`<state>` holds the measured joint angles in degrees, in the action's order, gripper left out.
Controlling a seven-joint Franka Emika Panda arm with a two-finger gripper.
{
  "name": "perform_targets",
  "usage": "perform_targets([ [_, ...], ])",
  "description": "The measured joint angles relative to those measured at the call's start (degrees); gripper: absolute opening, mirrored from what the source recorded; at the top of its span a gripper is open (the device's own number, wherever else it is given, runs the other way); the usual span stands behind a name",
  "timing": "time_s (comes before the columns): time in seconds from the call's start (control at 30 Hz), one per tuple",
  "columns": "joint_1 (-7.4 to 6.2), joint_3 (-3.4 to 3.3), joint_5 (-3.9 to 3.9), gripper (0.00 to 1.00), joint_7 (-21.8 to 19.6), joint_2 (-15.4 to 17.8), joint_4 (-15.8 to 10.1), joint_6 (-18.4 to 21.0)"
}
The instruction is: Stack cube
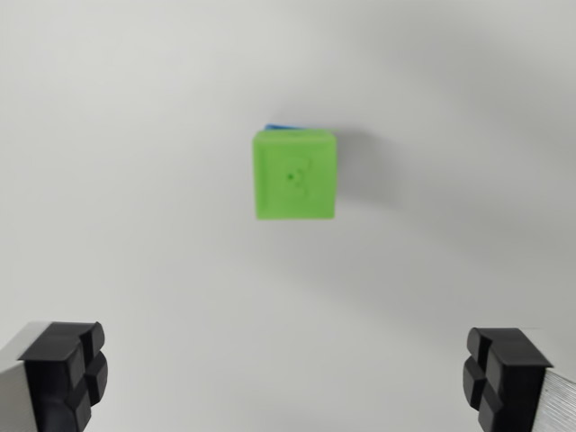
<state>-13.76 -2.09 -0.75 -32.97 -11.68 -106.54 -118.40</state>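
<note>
Gripper [288, 378]: jaws spread wide, nothing held, fingertips at the lower corners. Green cube [295, 175]: seated on blue cube [281, 127], only a sliver showing, on white table [135, 225]. Stack appears complete; any retreat should run straight up, avoiding sideways contact.

I am looking straight down on a plain white worktop [135, 180] that is filling the whole wrist view. Soft light is falling evenly across it, casting a faint grey shadow toward the wrist view's right. The surface is looking slightly blurred, possibly matte; I cannot tell.
</note>
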Motion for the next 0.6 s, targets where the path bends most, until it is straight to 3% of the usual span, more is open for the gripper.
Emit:
perform_targets([
  [0.6,0.00,0.00,0.08,1.00,-0.1,1.8,4.7,6.5],
])
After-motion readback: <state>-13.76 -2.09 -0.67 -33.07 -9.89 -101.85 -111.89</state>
